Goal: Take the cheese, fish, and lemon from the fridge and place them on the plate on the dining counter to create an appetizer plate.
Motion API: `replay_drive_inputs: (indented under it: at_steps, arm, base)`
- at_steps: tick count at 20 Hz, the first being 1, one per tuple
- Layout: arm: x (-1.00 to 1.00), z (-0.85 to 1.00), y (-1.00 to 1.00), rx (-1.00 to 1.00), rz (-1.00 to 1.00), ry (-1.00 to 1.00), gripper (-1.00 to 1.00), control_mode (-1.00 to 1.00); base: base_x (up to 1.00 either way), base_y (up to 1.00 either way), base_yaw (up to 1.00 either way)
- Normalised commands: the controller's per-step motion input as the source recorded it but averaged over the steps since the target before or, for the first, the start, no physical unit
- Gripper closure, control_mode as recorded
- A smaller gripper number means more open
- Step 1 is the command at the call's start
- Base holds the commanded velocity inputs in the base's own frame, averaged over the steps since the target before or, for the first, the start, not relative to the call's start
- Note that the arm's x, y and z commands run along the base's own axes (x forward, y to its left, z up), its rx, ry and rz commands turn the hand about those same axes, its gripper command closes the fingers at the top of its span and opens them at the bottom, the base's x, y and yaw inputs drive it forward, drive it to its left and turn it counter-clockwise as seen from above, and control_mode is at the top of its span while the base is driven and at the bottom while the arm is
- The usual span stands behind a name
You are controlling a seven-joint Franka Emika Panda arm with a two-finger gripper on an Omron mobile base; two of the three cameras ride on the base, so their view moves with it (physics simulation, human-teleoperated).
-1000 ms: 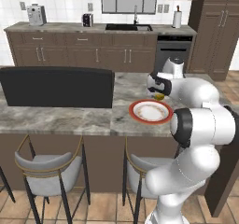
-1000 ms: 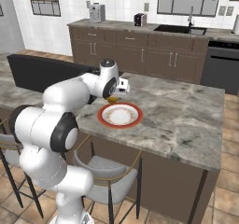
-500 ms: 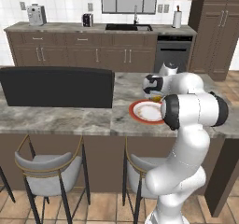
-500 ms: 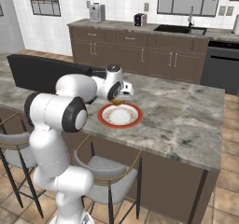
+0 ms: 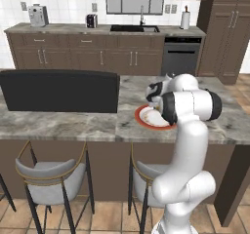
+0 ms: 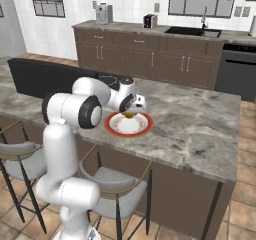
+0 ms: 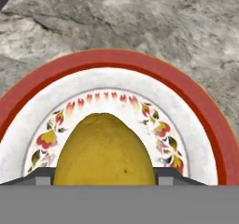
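The lemon (image 7: 105,150) is held between the claw's two tips, clamped at its widest part — a steady hold for a round, smooth thing. It is hung over the middle of the plate (image 7: 196,111), apparently so that a release would land it on the white centre, not the red rim. The claw (image 6: 130,114) is reached down over the plate, which sits on the grey marbled tabletop (image 6: 200,119), well inside its edge.

White arm (image 5: 188,106) bent over plate (image 5: 142,117) on dining counter (image 5: 63,123)
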Motion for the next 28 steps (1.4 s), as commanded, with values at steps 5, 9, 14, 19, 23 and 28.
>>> replay_drive_inputs:
  at_steps: [5, 9, 14, 19, 23, 28]
  arm:
    - [0.42, -0.42, -0.16, 0.0, 0.0, 0.06, 1.0, -1.0]
    - [0.36, -0.44, -0.08, 0.0, 0.0, 0.06, 1.0, -1.0]
    - [0.19, -0.42, 0.0, 0.0, 0.0, 0.05, -1.0, -1.0]
    - [0.1, -0.18, -0.01, 0.0, 0.0, 0.02, -1.0, -1.0]
    - [-0.28, 0.02, -0.11, 0.0, 0.0, 0.0, -1.0, -1.0]
    - [-0.83, 0.3, -0.28, 0.01, 0.04, -0.11, -1.0, -1.0]
  base:
    - [0.0, 0.0, 0.0]
    - [0.0, 0.0, 0.0]
    - [0.0, 0.0, 0.0]
    - [0.0, 0.0, 0.0]
    - [0.0, 0.0, 0.0]
    - [0.0, 0.0, 0.0]
